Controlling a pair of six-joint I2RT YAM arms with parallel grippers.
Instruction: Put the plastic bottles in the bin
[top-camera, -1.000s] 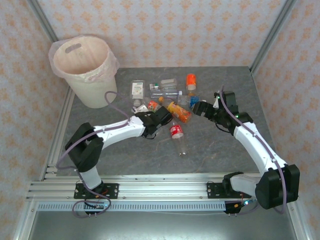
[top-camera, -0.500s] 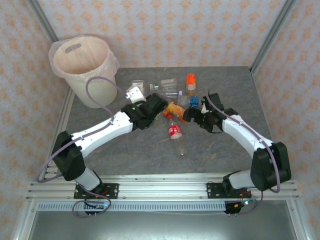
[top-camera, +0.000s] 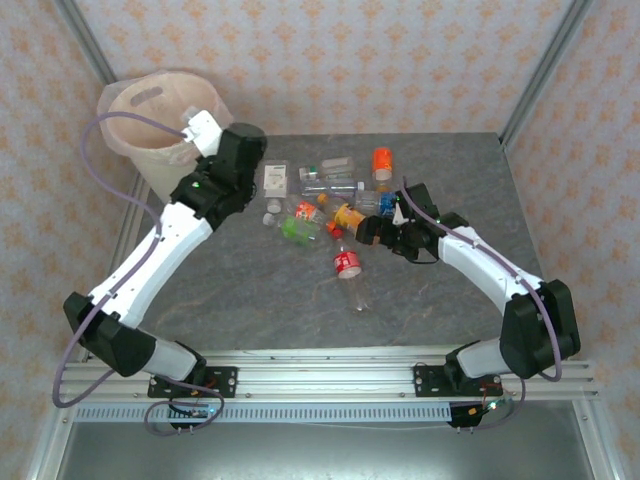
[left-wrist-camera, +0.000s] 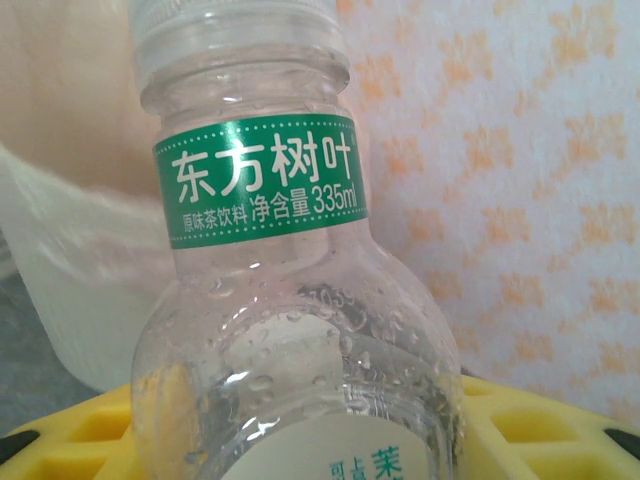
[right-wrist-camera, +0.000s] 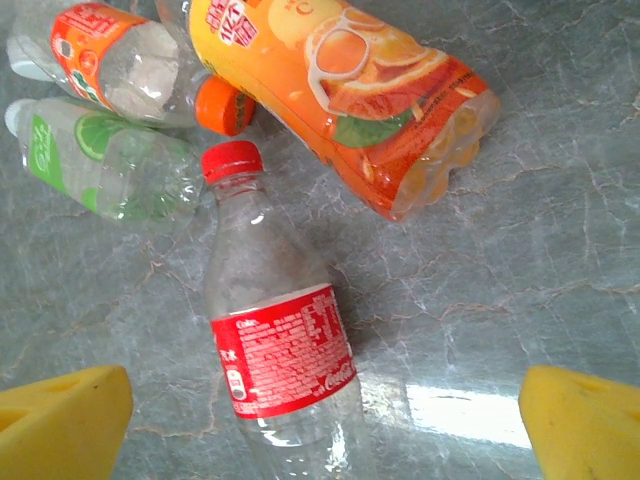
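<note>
The bottle (left-wrist-camera: 290, 330) in my left claw (left-wrist-camera: 300, 445) is clear, glossy plastic, beaded with droplets inside, with a shiny green film band (left-wrist-camera: 260, 180). The claw's pads (left-wrist-camera: 545, 425) look like matt yellow plastic moulded in a grid. The desk (right-wrist-camera: 520, 270) reads as smooth grey marble-look stone, polished enough to mirror a light. The cola bottle (right-wrist-camera: 285, 370) is thin, crinkled clear plastic. The orange one (right-wrist-camera: 350, 90) wears a glossy printed sleeve. The bin (top-camera: 165, 185) is matt cream plastic, lined with a filmy bag (top-camera: 112, 120).

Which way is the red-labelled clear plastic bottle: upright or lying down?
Lying down: the red-labelled clear plastic bottle rests lengthwise on the grey marbled table.
</note>
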